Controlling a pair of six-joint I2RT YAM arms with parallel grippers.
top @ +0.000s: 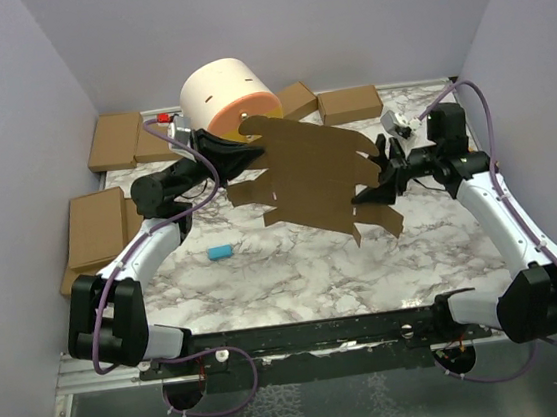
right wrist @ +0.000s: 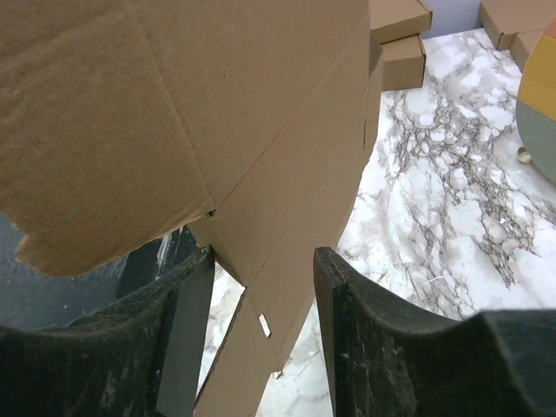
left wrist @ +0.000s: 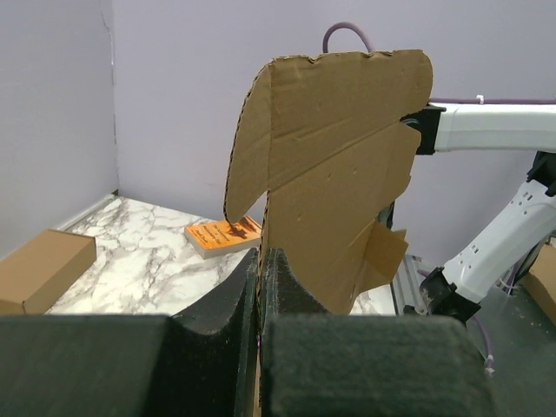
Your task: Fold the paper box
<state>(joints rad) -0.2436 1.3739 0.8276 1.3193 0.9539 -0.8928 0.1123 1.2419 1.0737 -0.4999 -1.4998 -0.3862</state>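
1. Underneath everything, the white-and-grey marbled table (top: 296,277) spans the workspace between lilac walls.
2. Above its middle, the wide die-cut brown cardboard sheet (top: 315,174), the paper box not yet folded, hangs clear of the tabletop between both arms, tilted, with its flaps spread to both left and right.
3. Behind the sheet's upper left corner sits a large cream drum with an orange face (top: 227,96); the two overlap in the overhead view, and contact cannot be judged.
4. Ready-made brown cardboard boxes lie along the left edge (top: 97,227) and the back wall (top: 349,104), well apart from the sheet.
5. The left gripper (left wrist: 261,261), its arm reaching forward from the left, is clenched on the sheet's left edge and holds it upright in the wrist view.
6. The right gripper (right wrist: 259,261), its arm bent inward, has its jaws apart astride a right-hand flap, not pinching it.
7. A small orange printed booklet (left wrist: 224,236) lies flat on the marble.
8. A tiny light-blue block (top: 220,251) rests near the left arm.
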